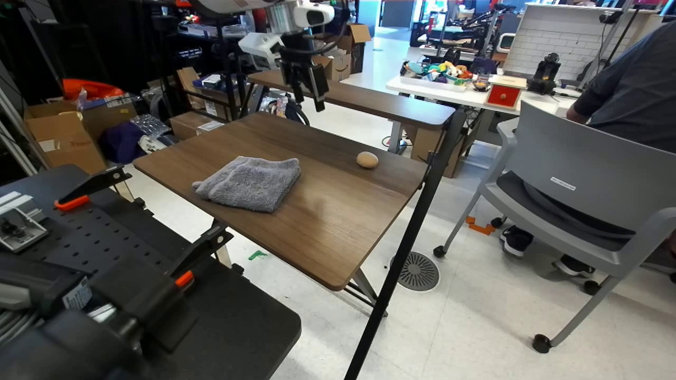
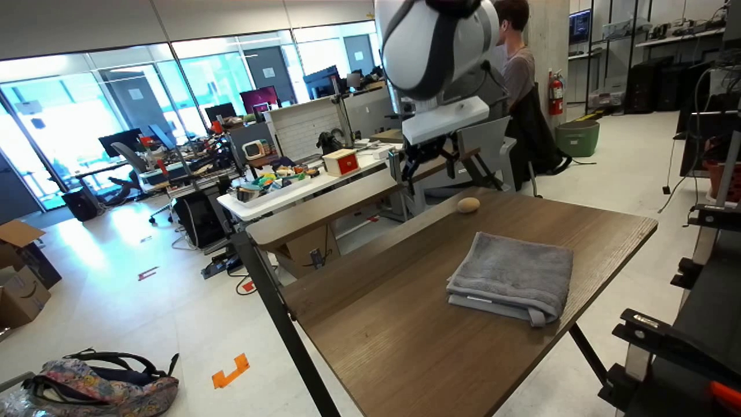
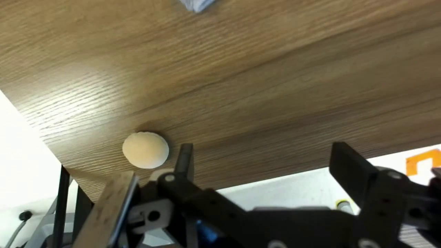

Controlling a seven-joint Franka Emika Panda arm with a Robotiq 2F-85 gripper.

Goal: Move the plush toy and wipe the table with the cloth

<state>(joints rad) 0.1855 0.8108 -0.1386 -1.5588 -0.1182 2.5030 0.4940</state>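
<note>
The plush toy, a small tan egg-shaped lump, lies on the brown wooden table near its back edge; it also shows in an exterior view. Folded flat, the grey cloth rests on the same tabletop, apart from the toy; only a corner of the cloth enters the wrist view at the top. My gripper is raised above the table's back edge, jaws wide apart. In the wrist view nothing is between the fingertips of the gripper, and the plush toy appears outside them, left of the left finger.
A raised wooden shelf runs along behind the table. A slanted black metal leg borders one end. Close to the front edge stands a black bench with clamps. A grey chair with a seated person is nearby.
</note>
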